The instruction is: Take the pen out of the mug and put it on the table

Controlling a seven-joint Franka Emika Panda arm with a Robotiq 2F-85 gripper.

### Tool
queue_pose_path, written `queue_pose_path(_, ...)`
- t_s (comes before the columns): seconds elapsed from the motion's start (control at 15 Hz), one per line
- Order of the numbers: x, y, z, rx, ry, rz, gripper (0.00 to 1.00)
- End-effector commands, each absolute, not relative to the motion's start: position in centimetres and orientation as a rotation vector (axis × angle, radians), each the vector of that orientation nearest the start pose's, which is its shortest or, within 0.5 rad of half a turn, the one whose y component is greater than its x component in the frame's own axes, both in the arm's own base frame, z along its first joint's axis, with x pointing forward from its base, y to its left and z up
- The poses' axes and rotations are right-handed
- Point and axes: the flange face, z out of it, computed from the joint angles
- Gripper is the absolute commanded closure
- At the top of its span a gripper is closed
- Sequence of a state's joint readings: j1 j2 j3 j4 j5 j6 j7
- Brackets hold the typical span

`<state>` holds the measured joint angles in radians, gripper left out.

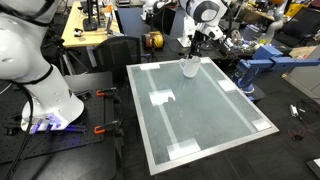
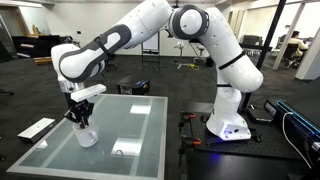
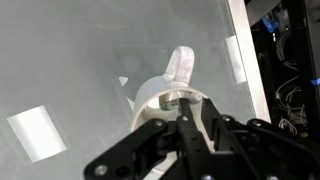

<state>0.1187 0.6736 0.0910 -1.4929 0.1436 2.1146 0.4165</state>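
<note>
The white mug (image 1: pixel 190 69) stands on the far part of the pale frosted table (image 1: pixel 205 125); it also shows in the exterior view from the side (image 2: pixel 87 136). My gripper (image 1: pixel 193 52) (image 2: pixel 80 118) hangs right over it. In the wrist view the mug (image 3: pixel 150 100) fills the middle, with its handle pointing up. The gripper's fingers (image 3: pixel 190 105) are drawn close together and reach into the mug's mouth. A bit of the teal-green pen (image 3: pixel 168 103) shows inside at the fingertips; the rest of it is hidden.
White tape patches (image 1: pixel 160 97) mark the tabletop. A yellowish workbench (image 1: pixel 85 35) stands beyond the table's far corner, and blue equipment (image 1: pixel 255 68) is beside the table. The robot base (image 2: pixel 228 125) is next to the table's edge.
</note>
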Motion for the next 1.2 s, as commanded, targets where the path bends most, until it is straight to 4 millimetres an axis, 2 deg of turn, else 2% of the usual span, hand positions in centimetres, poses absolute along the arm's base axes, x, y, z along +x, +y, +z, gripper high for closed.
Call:
queue_pose_path(0.0,68.9,14.8,27.9,-2.942,0.427,0.196,0.79)
queue_pose_path(0.13,68.7,15.0,28.0,-2.944,0.420,0.201,0.81)
queue_pose_path(0.2,68.7,15.0,28.0,-2.945,0.419,0.201,0.93)
queue_pose_path(0.27,68.6,15.1,28.1,-2.946,0.419,0.198,0.96)
queue_pose_path(0.4,68.5,15.2,28.4,-2.949,0.421,0.190,1.00)
queue_pose_path(0.53,68.3,15.1,29.0,-2.952,0.428,0.173,0.97)
queue_pose_path(0.87,66.8,14.8,32.6,-2.962,0.454,0.119,0.97)
queue_pose_path(1.13,64.3,14.8,36.6,-2.974,0.438,0.092,0.97)
